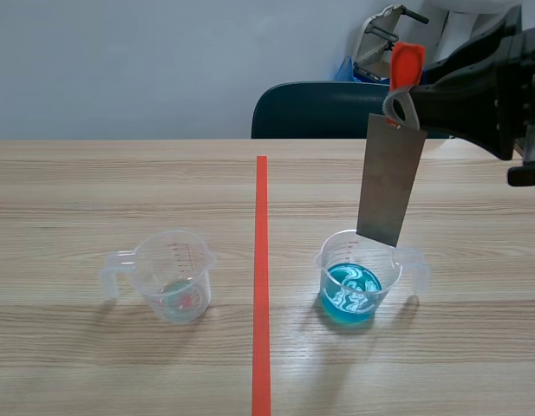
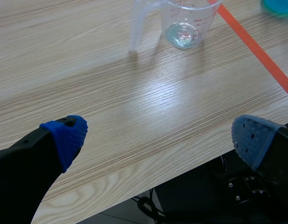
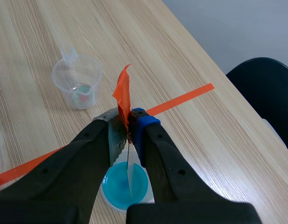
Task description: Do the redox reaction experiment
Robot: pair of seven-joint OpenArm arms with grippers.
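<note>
Metal plate (image 1: 391, 178), pinched in the right hand (image 3: 127, 125), hangs over the blue cup (image 1: 352, 290); next, likely a straight lowering into it.

measuring cup (image 1: 173, 277) scale illegible, no readable text

Bright, even light, faint shadow beside the clear cup (image 1: 176, 282), pale glare on the table (image 2: 176, 93)

Black arms (image 1: 484, 87), thick fingers (image 3: 83, 158), blue dotted pads (image 2: 69, 135)
</note>
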